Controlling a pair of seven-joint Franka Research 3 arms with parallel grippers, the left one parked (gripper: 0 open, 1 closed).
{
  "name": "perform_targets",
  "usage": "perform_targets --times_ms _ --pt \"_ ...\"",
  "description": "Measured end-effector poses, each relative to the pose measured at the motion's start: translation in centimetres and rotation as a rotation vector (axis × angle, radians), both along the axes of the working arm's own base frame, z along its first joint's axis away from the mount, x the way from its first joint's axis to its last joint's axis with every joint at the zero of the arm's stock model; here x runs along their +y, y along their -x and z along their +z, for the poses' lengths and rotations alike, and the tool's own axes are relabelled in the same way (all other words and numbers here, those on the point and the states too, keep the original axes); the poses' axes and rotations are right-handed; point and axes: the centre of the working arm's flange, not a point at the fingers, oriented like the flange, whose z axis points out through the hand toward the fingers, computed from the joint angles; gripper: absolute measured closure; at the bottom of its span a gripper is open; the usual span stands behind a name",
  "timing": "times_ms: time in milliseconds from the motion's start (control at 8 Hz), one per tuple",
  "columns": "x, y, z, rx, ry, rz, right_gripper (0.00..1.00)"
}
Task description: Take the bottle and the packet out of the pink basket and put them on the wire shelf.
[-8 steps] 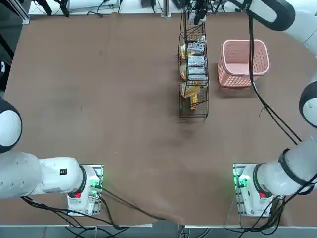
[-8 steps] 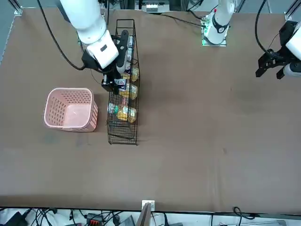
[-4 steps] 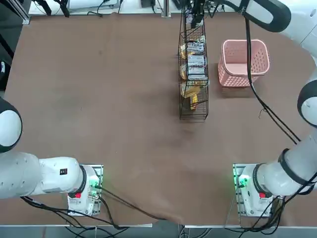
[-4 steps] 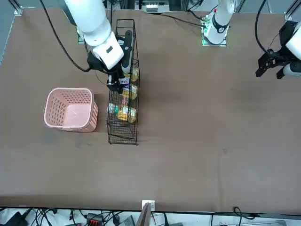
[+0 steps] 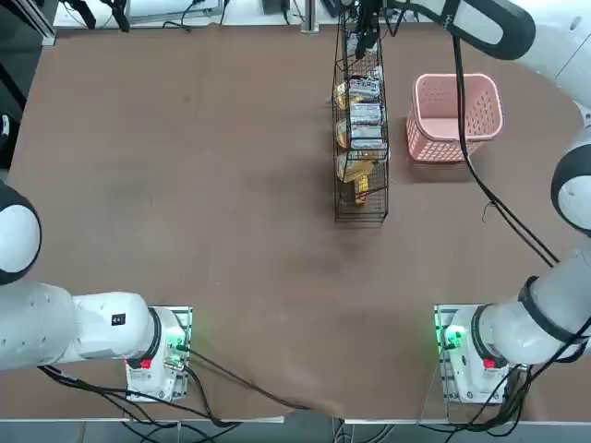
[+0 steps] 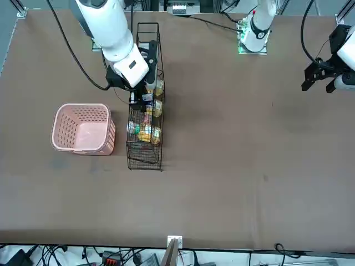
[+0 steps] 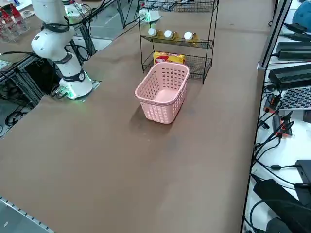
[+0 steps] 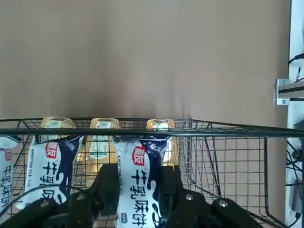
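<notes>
Over the wire shelf (image 6: 145,100), the right gripper (image 8: 137,190) is clamped on the packet (image 8: 138,183), one finger on each side of it. Packet's long axis runs in line with the fingers, its printed face toward the wrist camera. Beside the shelf sits the pink basket (image 6: 82,128).

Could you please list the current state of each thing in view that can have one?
right gripper: over the wire shelf, shut on the packet
packet: held between the fingers, not yet released
pink basket: upright beside the shelf, empty
wire shelf: upright, already loaded with bottles and packets
</notes>
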Motion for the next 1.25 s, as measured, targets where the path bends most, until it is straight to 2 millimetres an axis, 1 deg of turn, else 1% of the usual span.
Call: perform_targets --times_ms 500,1000,1125,1250 --pt "-0.13 0.3 -0.6 0.028 0.024 0.008 0.56" --pt "-0.14 0.3 -0.68 0.031 0.025 0.003 0.55" --pt "-0.13 0.3 -0.79 0.034 0.025 -0.006 0.54" --pt "-0.12 0.28 -0.87 0.037 0.025 -0.017 0.44"
